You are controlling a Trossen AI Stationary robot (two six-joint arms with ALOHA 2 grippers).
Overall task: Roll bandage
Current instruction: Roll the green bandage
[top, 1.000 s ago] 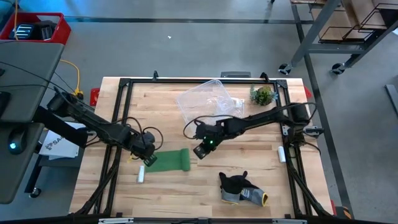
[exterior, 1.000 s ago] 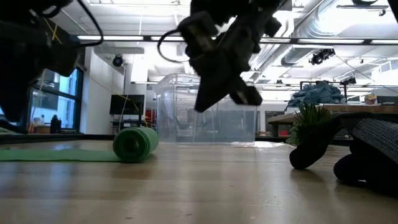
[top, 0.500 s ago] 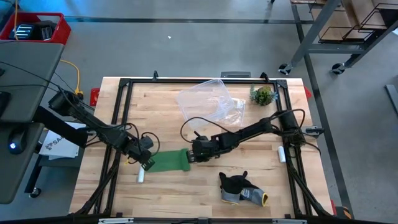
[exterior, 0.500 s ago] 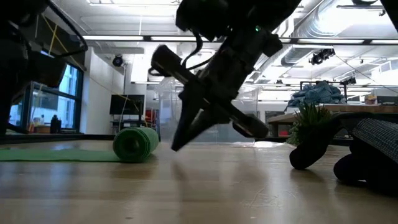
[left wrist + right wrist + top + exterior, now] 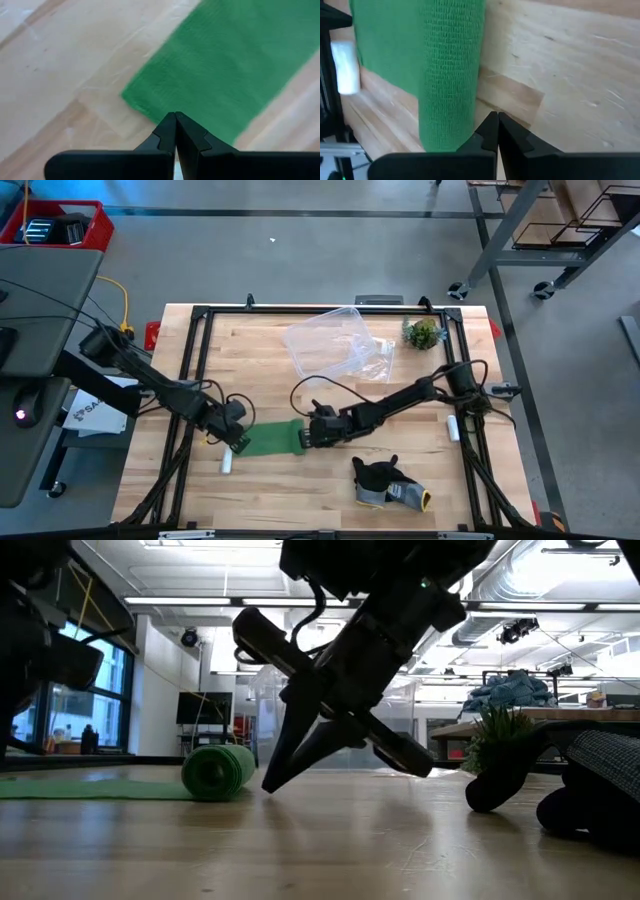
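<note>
The bright green bandage (image 5: 270, 439) lies flat on the wooden table as a short strip. Its right end is wound into a small roll (image 5: 297, 437) that rests on its side; the roll also shows in the low view (image 5: 218, 772) and in the right wrist view (image 5: 451, 75). My left gripper (image 5: 239, 444) is shut and points down at the strip's flat free end (image 5: 150, 102). My right gripper (image 5: 306, 439) is shut and slants down. Its tips (image 5: 268, 786) are at the tabletop just right of the roll. My left gripper's shut fingertips (image 5: 175, 120) come from above onto the end edge of the flat strip (image 5: 159, 114), which lies flat on the table. I cannot tell whether they press on it. My right gripper's shut fingertips (image 5: 495, 120) stand at the wood close beside the roll's side (image 5: 476, 107). I cannot tell whether they touch the roll.
A small white cylinder (image 5: 227, 464) lies near the strip's left end and another (image 5: 452, 427) at the right rail. A dark grey glove (image 5: 388, 483) lies near the front. A clear plastic container (image 5: 330, 345) and a small plant (image 5: 422, 333) are at the back.
My right gripper has come down and toward the table's left and near edge, rolling its wrist, until its shut tips stand beside the roll. My left gripper has sunk a little onto the strip's free end. The bandage has stayed in place.
</note>
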